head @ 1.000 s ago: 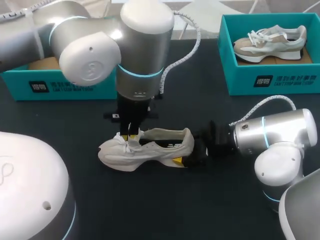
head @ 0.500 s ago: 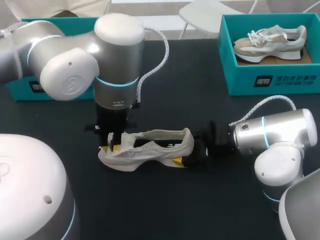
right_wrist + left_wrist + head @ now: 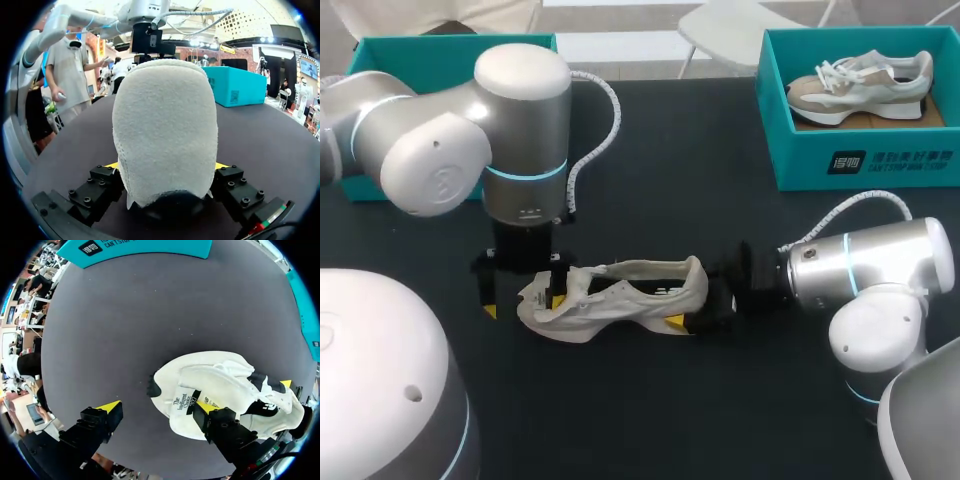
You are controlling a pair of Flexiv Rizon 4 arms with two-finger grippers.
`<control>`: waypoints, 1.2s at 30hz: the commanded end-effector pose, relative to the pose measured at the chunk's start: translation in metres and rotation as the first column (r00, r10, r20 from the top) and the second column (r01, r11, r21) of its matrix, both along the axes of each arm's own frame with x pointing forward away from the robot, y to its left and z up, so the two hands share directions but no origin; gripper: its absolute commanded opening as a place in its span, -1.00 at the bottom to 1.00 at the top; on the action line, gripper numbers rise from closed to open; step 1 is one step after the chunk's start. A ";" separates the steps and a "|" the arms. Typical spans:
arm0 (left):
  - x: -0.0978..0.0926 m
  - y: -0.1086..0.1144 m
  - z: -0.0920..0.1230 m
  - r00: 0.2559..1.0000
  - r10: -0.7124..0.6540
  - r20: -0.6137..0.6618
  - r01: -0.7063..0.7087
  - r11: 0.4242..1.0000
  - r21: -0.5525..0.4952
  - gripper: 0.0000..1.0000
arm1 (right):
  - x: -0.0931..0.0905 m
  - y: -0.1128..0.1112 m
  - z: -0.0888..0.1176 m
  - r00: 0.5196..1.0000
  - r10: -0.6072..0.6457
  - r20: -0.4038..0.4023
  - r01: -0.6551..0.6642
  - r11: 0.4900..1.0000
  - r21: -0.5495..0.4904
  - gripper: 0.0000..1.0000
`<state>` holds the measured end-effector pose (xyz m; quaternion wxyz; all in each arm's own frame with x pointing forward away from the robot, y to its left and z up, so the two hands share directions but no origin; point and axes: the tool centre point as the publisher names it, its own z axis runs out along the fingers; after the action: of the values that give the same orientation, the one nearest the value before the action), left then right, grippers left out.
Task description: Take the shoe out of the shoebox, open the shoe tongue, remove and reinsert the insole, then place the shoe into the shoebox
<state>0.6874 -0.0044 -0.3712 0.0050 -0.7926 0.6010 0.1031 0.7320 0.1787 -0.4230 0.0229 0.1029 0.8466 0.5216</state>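
The shoe [image 3: 620, 297] stands on its sole in the lower middle of the frame, on the black table [image 3: 660, 180], toe toward the left and heel toward the right. It is outside both boxes.

The right arm [image 3: 865, 275] comes in from the right edge, and the right gripper [image 3: 705, 312] is at the heel. In the right wrist view the heel fills the space between its fingers [image 3: 107, 180], which press on it from both sides, so the gripper is clamped on the shoe.

The left arm [image 3: 470, 130] enters from the upper left and points straight down over the toe end. The left gripper [image 3: 523, 303] is spread wide. One yellow tip sits over bare table just left of the toe, and the other is over the front of the shoe. In the left wrist view that second tip is at the edge of the tongue [image 3: 187, 400], which is folded forward toward the toe with its label showing. I cannot tell whether the tip touches it. The other finger is well clear of the shoe, so nothing is pinched.

The left box [image 3: 420, 55] sits at the upper left, partly hidden behind the left arm. The right box [image 3: 860, 165] sits at the upper right and holds a second shoe [image 3: 860, 85], which lies on its side with its toe toward the left.
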 end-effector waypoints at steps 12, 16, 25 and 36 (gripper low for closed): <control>-0.002 -0.034 0.080 0.934 -0.355 0.030 0.356 0.927 -0.120 1.00 | -0.004 -0.003 -0.005 1.000 -0.003 -0.001 0.003 1.000 -0.005 -1.00; 0.004 -0.044 0.091 0.851 -0.524 0.042 0.525 0.845 -0.105 1.00 | -0.004 -0.003 -0.005 1.000 -0.003 -0.001 0.003 1.000 -0.005 -1.00; 0.003 -0.083 0.131 0.196 -0.975 0.104 0.964 0.172 -0.201 1.00 | -0.004 -0.003 -0.005 1.000 -0.003 -0.001 0.003 1.000 -0.005 -1.00; -0.010 -0.103 0.160 -0.292 -0.924 0.245 0.912 -0.346 -0.218 -1.00 | -0.004 -0.003 -0.005 1.000 -0.003 -0.001 0.003 1.000 -0.005 -1.00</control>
<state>0.6773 -0.1075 -0.2156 -0.0266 -0.3773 0.9251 0.0339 0.7320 0.1787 -0.4230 0.0230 0.1028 0.8466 0.5217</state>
